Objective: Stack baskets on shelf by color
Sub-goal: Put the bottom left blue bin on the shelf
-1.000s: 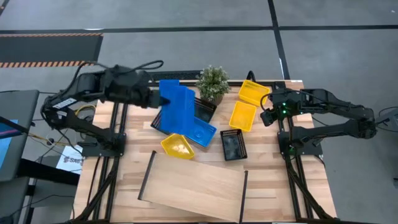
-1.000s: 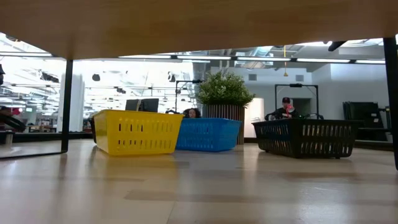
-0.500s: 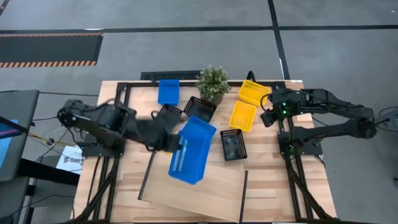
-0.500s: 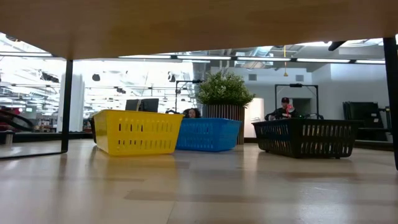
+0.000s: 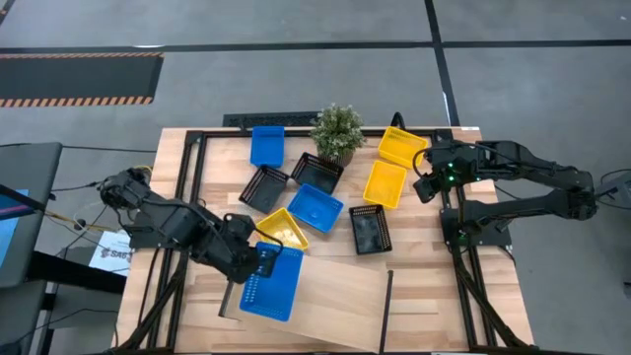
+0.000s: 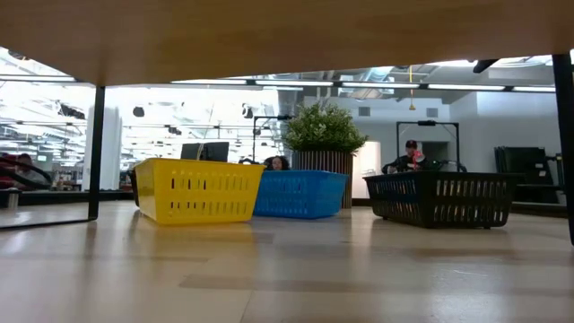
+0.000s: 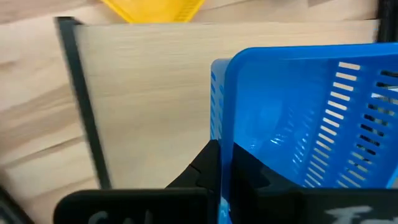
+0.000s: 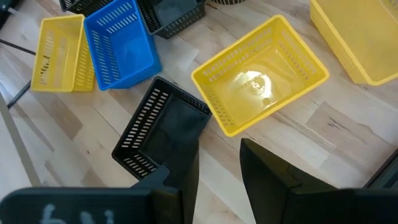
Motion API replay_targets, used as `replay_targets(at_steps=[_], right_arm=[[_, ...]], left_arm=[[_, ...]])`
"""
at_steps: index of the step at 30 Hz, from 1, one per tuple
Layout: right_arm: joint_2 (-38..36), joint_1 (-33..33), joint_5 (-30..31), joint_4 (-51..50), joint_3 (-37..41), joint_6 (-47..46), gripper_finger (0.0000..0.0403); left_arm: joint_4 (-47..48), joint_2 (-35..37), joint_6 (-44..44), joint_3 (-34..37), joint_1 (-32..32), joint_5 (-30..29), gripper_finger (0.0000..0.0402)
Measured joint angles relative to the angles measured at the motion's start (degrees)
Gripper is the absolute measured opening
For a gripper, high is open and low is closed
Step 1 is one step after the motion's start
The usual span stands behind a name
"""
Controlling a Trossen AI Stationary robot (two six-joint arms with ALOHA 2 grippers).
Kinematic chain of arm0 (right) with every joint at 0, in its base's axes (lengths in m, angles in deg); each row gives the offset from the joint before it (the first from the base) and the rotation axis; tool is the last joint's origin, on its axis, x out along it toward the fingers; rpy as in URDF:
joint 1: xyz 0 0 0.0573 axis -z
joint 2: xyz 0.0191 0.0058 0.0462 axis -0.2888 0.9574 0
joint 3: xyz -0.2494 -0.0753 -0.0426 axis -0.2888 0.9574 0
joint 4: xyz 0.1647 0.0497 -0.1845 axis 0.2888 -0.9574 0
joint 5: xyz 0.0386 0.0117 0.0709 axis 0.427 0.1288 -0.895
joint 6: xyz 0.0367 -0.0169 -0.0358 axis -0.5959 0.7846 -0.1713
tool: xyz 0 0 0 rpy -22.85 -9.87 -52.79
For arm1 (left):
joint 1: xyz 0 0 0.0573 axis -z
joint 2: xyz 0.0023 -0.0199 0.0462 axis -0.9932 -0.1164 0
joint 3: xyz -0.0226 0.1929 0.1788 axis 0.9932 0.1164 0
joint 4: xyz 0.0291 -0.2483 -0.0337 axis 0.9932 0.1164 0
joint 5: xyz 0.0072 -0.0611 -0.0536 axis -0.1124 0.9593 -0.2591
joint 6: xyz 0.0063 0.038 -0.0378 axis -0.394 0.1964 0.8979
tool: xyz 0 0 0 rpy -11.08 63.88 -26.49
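Note:
My left gripper is shut on a blue basket over the left end of the light-wood shelf. My right gripper waits open near the right edge, above a black basket and a yellow basket. On the tabletop stand two more blue baskets, three black baskets and three yellow baskets. My left gripper pinches the blue basket's long side wall at its rim, one finger outside the wall and the other inside. It comes from the table's left side. The basket lies open side up over the shelf; whether it touches the board, I cannot tell.
A potted green plant stands at the far edge among the baskets. The low view looks under the shelf board past its dark leg. The shelf's middle and right part are bare. People show in the room behind.
My left arm has carried the blue basket from the far-left part of the table toward the near edge, over the shelf's left end. The basket, first standing on end, now lies nearly flat with its opening up. The right arm has kept still.

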Motion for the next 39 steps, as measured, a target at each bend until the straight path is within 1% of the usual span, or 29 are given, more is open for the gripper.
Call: replay_targets(at_steps=[4, 7, 11, 16, 17, 20, 25, 28, 31, 34, 37, 39], right_arm=[[0.0, 0.0, 0.0, 0.0, 0.0, 0.1, 0.0141], [0.0, 0.0, 0.0, 0.0, 0.0, 0.3, 0.0141], [0.0, 0.0, 0.0, 0.0, 0.0, 1.1, 0.0137], [0.0, 0.0, 0.0, 0.0, 0.0, 1.1, 0.0138], [0.0, 0.0, 0.0, 0.0, 0.0, 1.0, 0.0139], [0.0, 0.0, 0.0, 0.0, 0.0, 1.0, 0.0138], [0.0, 0.0, 0.0, 0.0, 0.0, 1.0, 0.0135], [0.0, 0.0, 0.0, 0.0, 0.0, 1.0, 0.0135], [0.0, 0.0, 0.0, 0.0, 0.0, 0.3, 0.0135], [0.0, 0.0, 0.0, 0.0, 0.0, -0.5, 0.0134], [0.0, -0.1, -0.1, 0.0, 0.0, -0.5, 0.0134], [0.0, -0.1, -0.1, 0.1, 0.0, -0.5, 0.0134]], left_arm=[[5.7, 0.0, 0.1, 0.0, 1.0, 2.2, 0.0], [7.3, 0.0, -0.1, 0.1, 1.3, 2.5, 0.0], [7.2, -0.1, -1.9, 0.1, 1.2, 2.1, 0.0], [6.3, -1.7, -4.7, 2.6, 0.8, 6.6, 0.0], [5.6, -1.8, -5.0, 3.1, 0.7, 6.7, 0.0], [5.4, -1.8, -5.0, 4.6, 0.7, 6.4, 0.0], [4.5, -1.8, -4.8, 4.6, 0.5, 5.1, 0.0], [0.8, -1.8, -5.0, 4.4, -1.0, 3.7, 0.0], [-3.9, -1.7, -8.4, 3.8, -3.5, 3.0, 0.0], [-7.9, -2.8, -10.9, 3.8, -5.9, 4.6, 0.0], [-12.2, -4.5, -12.4, 3.7, -7.4, 6.7, 0.0], [-14.1, -6.0, -12.6, 3.5, -7.7, 7.0, 0.0]])
